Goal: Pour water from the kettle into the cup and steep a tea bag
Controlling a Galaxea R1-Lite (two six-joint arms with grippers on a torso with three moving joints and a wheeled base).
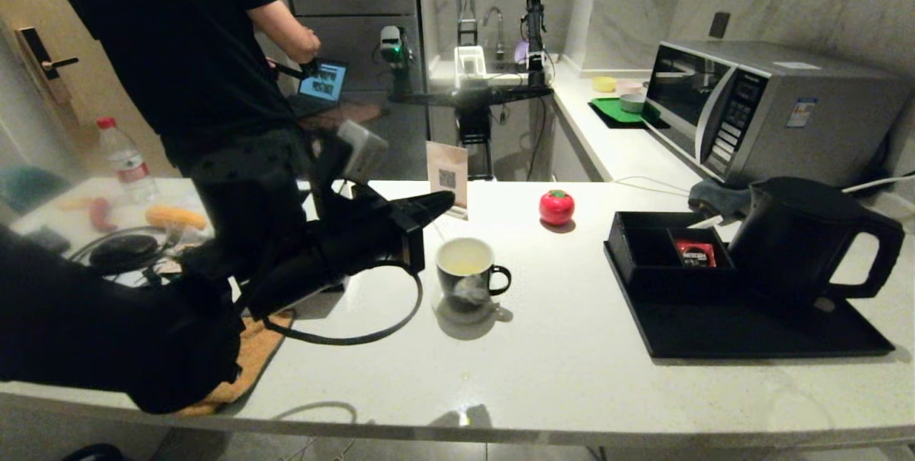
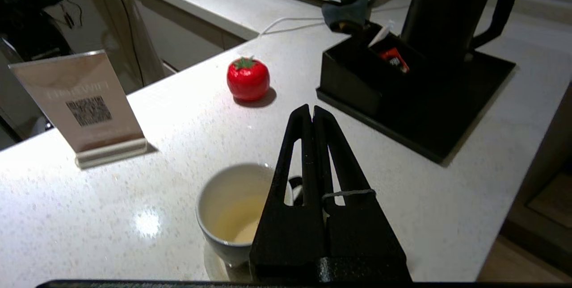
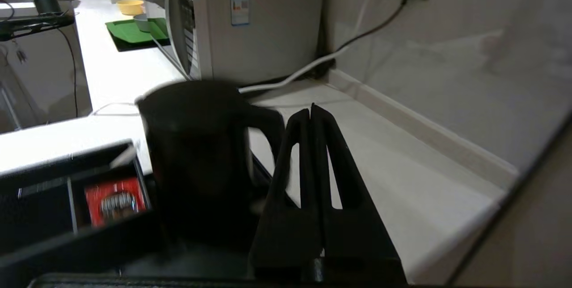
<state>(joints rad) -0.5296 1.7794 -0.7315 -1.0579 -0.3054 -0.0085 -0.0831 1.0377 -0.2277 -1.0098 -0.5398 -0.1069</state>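
Kettle (image 1: pixel 800 232) stood upright on black tray (image 1: pixel 750 336), handle toward robot's right, apparently parked there w/ the pour done: cup (image 1: pixel 468 271) on tabletop (image 1: pixel 572 375) showed pale yellowish water (image 2: pixel 243 230) low in its white inside. Cup's ear handle pointed right, toward tray. Tea bag (image 1: pixel 470 289) hung as a greyish pouch at cup's front, seemingly suspended at wall; could not tell whether inside the liquid or draped outside.

Left pincer (image 1: pixel 447 201) hovered just above & left of cup, clenched, tips pressed together, w/ a thin string (image 2: pixel 348 193) looped round it – prob. the bag's string, held up for dunking, tho link to the bag not visible. Right pincer (image 3: pixel 311 111) sat just beside kettle handle, clenched on nothing, clear of the loop.

Around: red tomato-shaped object (image 1: pixel 556 206) behind cup, QR sign (image 1: pixel 447 169) near left pincer, red packet (image 1: pixel 695 252) in tray's compartment box, microwave (image 1: pixel 765 111) at back, person (image 1: pixel 200 53) at far left. Arm's cable (image 1: pixel 357 336) hung above tabletop near cup; otherwise nothing blocked cup.
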